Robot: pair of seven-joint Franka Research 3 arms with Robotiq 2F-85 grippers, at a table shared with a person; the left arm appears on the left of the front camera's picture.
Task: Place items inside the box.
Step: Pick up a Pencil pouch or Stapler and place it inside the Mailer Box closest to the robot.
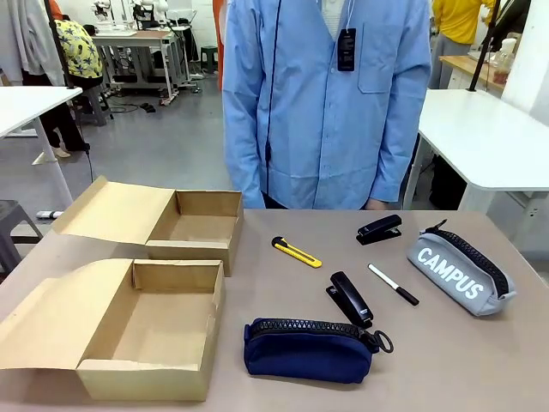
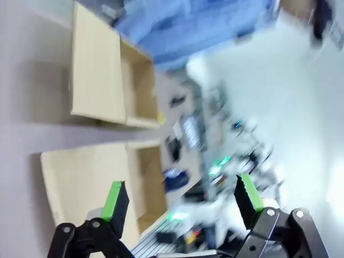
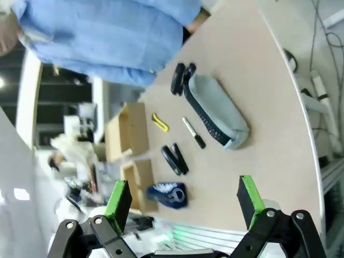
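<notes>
Two open brown cardboard boxes lie at the table's left. The bigger-looking box [image 1: 146, 330] [image 2: 86, 183] [image 3: 138, 181] is nearer, its wide lid flap folded out to the left. Right of it lies the navy pouch [image 1: 309, 349] [image 3: 167, 194]. Beyond the pouch are a black stapler [image 1: 350, 299] [image 3: 174, 159], the black-and-white marker [image 1: 394, 284] [image 3: 193, 133] and the yellow-and-black utility knife [image 1: 296, 251] [image 3: 160, 122]. My left gripper [image 2: 181, 198] is open and holds nothing, high above the boxes in a blurred view. My right gripper [image 3: 184, 196] is open and holds nothing, well above the table.
The other open box [image 1: 193, 225] [image 2: 129, 80] [image 3: 129, 131] stands behind the first. A second black stapler [image 1: 379, 229] [image 3: 180, 78] and a grey "CAMPUS" pouch [image 1: 461, 270] [image 3: 215, 110] lie at the right. A person in a blue shirt [image 1: 326, 94] stands at the far edge.
</notes>
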